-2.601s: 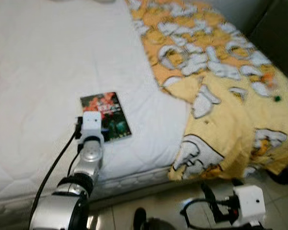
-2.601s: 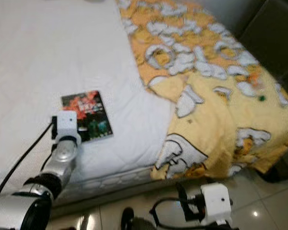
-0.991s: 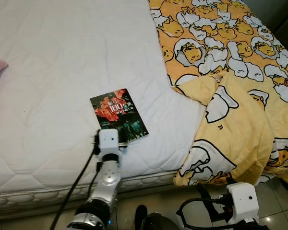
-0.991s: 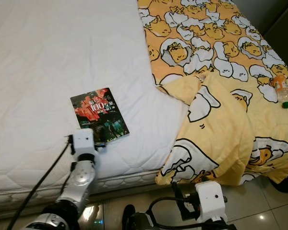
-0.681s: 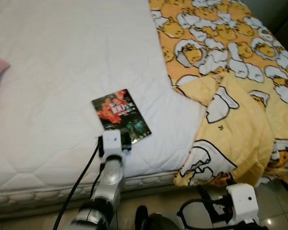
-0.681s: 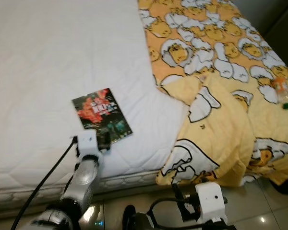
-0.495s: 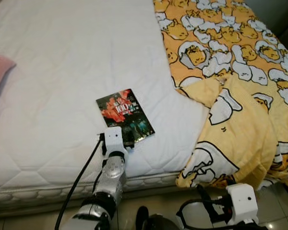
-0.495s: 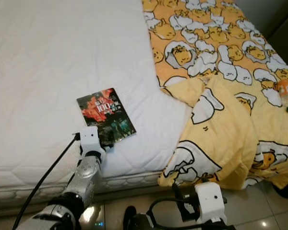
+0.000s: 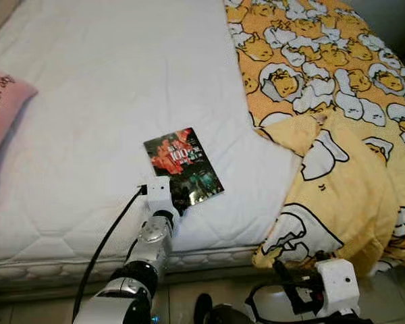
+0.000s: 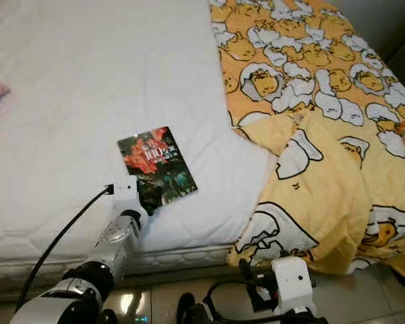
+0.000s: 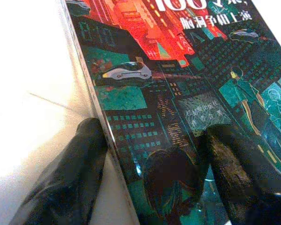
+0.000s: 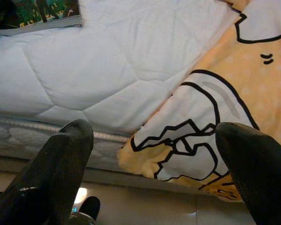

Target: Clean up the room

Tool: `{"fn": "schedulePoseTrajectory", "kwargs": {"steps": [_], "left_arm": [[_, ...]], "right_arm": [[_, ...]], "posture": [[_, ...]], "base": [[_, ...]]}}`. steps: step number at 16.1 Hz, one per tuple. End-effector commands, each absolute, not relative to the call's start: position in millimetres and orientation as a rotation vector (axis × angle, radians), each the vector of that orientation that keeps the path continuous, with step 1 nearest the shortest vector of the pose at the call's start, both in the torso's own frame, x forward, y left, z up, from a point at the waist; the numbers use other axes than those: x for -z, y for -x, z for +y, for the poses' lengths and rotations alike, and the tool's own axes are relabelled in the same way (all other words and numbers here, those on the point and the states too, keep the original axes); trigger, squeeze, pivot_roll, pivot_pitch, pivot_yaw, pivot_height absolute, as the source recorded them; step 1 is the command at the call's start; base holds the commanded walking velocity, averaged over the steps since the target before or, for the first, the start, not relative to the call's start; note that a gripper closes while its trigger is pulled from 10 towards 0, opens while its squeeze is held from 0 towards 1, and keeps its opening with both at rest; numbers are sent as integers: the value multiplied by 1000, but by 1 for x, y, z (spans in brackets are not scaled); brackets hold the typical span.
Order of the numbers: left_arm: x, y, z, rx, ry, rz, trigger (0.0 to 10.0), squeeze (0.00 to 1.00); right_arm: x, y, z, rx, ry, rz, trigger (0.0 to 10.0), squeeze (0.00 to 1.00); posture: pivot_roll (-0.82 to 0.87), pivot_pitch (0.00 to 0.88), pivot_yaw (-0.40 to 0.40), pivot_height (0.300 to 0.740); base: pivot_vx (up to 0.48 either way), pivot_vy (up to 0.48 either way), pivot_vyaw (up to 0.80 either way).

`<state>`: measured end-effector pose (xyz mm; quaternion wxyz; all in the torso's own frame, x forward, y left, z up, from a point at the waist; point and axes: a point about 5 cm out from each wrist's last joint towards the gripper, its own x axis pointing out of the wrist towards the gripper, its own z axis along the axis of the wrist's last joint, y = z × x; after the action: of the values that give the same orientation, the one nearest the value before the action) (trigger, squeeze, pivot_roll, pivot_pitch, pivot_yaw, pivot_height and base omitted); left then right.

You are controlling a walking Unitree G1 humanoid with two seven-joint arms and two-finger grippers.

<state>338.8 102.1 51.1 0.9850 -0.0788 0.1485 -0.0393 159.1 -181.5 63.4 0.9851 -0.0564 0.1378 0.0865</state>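
White bed (image 9: 88, 81), left tool (image 11: 150, 164) straddling book (image 9: 183, 165) edge

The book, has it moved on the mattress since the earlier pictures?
Yes. The book lies as far from the yellow blanket as before, but it has turned a little counterclockwise.

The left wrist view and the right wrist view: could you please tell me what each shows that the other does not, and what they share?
Only the left wrist view shows the left gripper, its fingers open astride the near corner of the book, one finger on the white mattress beside the book's edge and the other on the cover, whose print is readable. Only the right wrist view shows the right gripper open, low before the bed's side, the yellow blanket draped over the edge, and the floor. Both share the book and the quilted mattress.
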Motion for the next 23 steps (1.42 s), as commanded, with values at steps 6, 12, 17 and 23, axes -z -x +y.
{"fn": "schedulePoseTrajectory", "kwargs": {"steps": [6, 12, 17, 23], "left_arm": [[-17, -315, 85, 228, 153, 527, 0, 0], [-30, -319, 64, 417, 174, 456, 0, 0], [-43, -323, 58, 521, 187, 374, 0, 0], [-83, -349, 81, 474, 264, 149, 0, 0]], "right_arm": [[-59, -156, -187, -137, 111, 301, 10000, 0], [-69, -167, -190, -120, 79, 243, 10000, 0], [-65, -184, -187, -112, 72, 221, 10000, 0], [-70, -227, -179, -91, 45, 125, 10000, 0]], "posture": [[-152, 302, -184, 732], [-155, 300, -183, 732], [-107, 245, -152, 732], [-30, 75, -62, 732]], "base": [[0, 0, 0], [0, 0, 0], [0, 0, 0], [0, 0, 0]]}}
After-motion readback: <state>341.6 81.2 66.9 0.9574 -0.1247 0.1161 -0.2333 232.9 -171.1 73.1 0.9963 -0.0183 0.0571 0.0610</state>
